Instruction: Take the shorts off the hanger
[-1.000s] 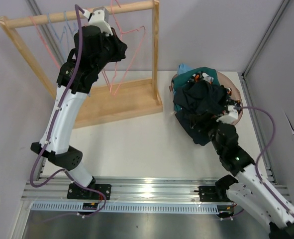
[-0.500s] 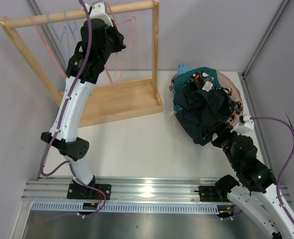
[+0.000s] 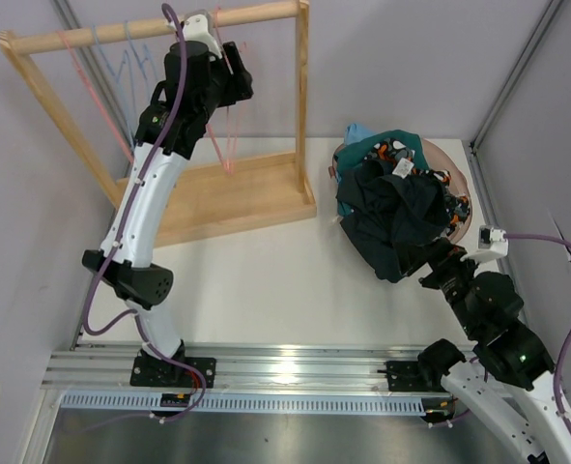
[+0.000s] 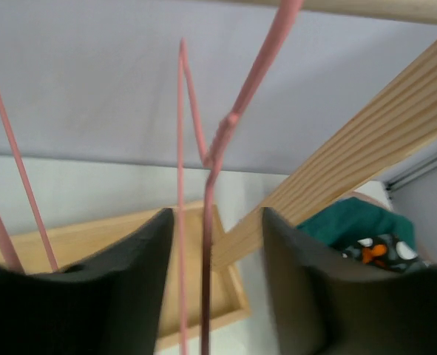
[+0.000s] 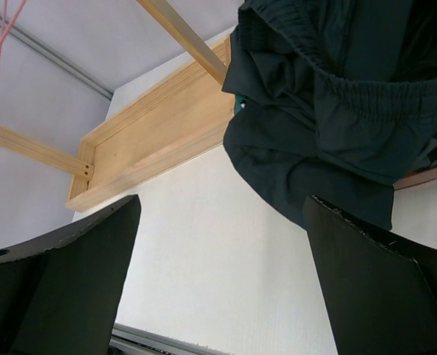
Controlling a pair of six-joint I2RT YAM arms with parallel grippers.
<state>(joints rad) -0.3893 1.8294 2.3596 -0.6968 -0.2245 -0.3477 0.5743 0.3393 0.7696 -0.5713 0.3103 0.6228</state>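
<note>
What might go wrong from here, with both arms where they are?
The pink hanger wire runs between the left tool's open fingers; moving away sideways might hook it and drag it off the wooden rail. The dark shorts droop over the basket rim onto the table, close to the right tool; they might slip out or get snagged.

The left arm (image 3: 140, 208) rises steeply from its base, elbow low and forearm stretched long and nearly straight, wrist at the top. The left hand (image 4: 214, 220) points forward and slightly downward, its two dark fingers (image 4: 107, 288) standing a moderate gap apart. The right arm (image 3: 502, 343) is folded low, with its forearm angled forward and to the left. The right hand (image 5: 222, 203) is spread to a wide gap.
</note>
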